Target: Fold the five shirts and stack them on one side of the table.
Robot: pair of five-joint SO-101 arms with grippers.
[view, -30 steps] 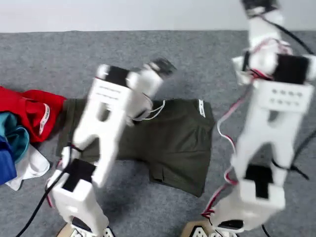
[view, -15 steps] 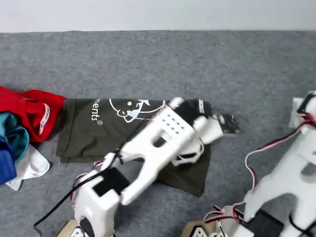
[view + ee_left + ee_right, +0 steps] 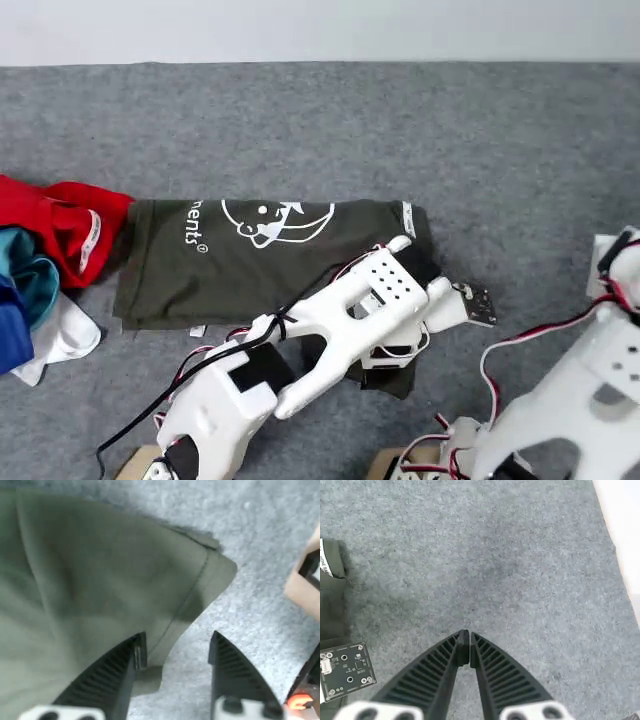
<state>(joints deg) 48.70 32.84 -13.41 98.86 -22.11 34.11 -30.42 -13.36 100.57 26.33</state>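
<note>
1. While the left gripper (image 3: 177, 640) hangs low over the near right corner of the olive shirt (image 3: 230, 270), its jaws stand wide and empty. One fingertip rests at the cloth's hem and the other sits over the bare grey table (image 3: 420, 120).
2. The step in hand looks like taking that loose corner flap (image 3: 395, 375), which juts toward the arm bases, so it can be folded over the body.
3. To do it well, the lower jaw should probably slide under the hem, not press on top of it. It should take a full bite of both layers well inside the edge and close firmly before lifting, or the thin cloth may slip out.
4. The lift likely wants to be low and straight toward the far edge, so the rest of the shirt does not drag.
5. The right gripper (image 3: 465, 640) has its jaws pressed together on nothing, above bare table well right of the shirt. It could pin the far edge if the cloth shifts.
6. The shirt lies flat mid-table, its long axis running side to side. Its print runs along the far edge, and its left end is just beside the heap of the red shirt (image 3: 60, 225) and the teal shirt (image 3: 35, 270).
</note>
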